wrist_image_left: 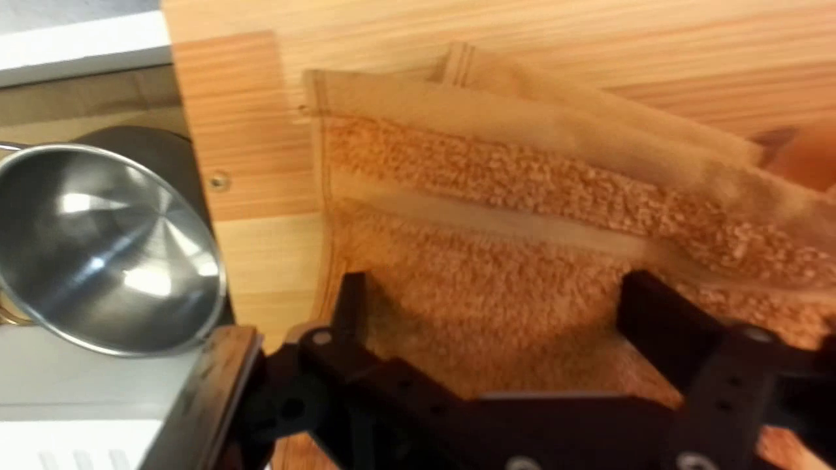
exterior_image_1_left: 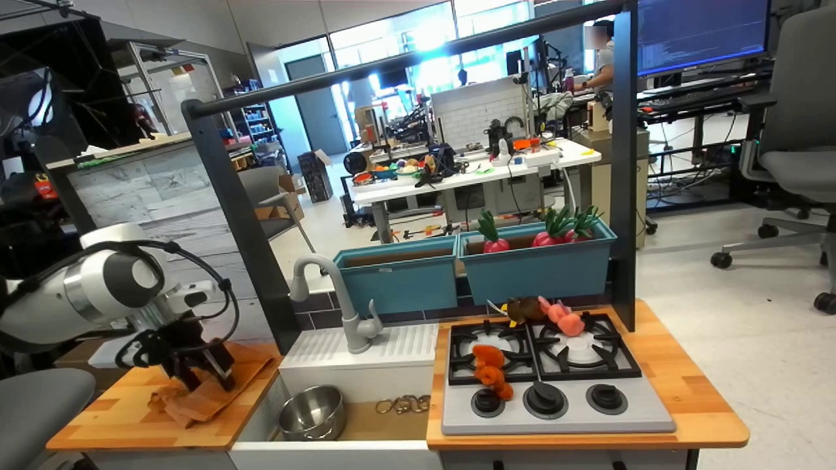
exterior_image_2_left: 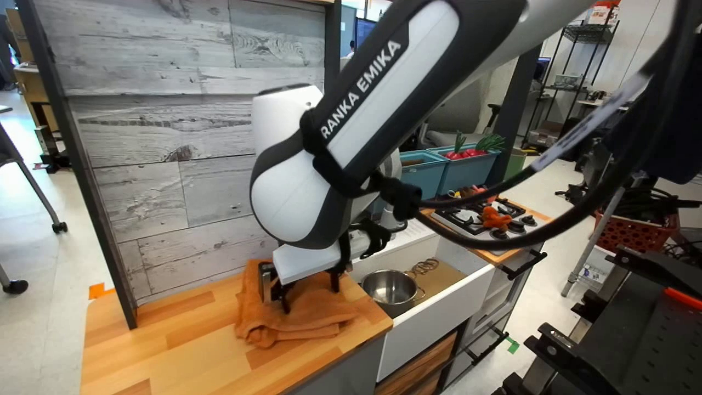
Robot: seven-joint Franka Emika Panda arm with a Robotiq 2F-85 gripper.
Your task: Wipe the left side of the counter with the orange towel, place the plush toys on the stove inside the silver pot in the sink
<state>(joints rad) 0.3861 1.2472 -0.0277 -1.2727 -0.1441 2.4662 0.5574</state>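
Observation:
The orange towel [exterior_image_1_left: 185,412] lies folded and rumpled on the wooden counter [exterior_image_1_left: 91,432]. It also shows in an exterior view [exterior_image_2_left: 307,325] and in the wrist view [wrist_image_left: 496,176]. My gripper [exterior_image_1_left: 209,384] is over the towel, pointing down. In the wrist view my gripper [wrist_image_left: 494,282] is open, with towel cloth between the fingertips. I cannot tell whether the fingertips touch it. The silver pot [wrist_image_left: 111,248] stands in the sink [exterior_image_1_left: 333,452]. On the stove [exterior_image_1_left: 568,418] are an orange plush [exterior_image_1_left: 491,372], a pink plush [exterior_image_1_left: 566,318] and a brown plush [exterior_image_1_left: 524,309].
The faucet [exterior_image_1_left: 346,303] rises behind the sink. Metal rings [exterior_image_1_left: 405,405] lie in the sink beside the pot. Blue planters [exterior_image_1_left: 539,267], one with toy radishes, stand at the back. A dark frame post [exterior_image_1_left: 238,225] and a wood panel [exterior_image_2_left: 181,137] stand behind the towel.

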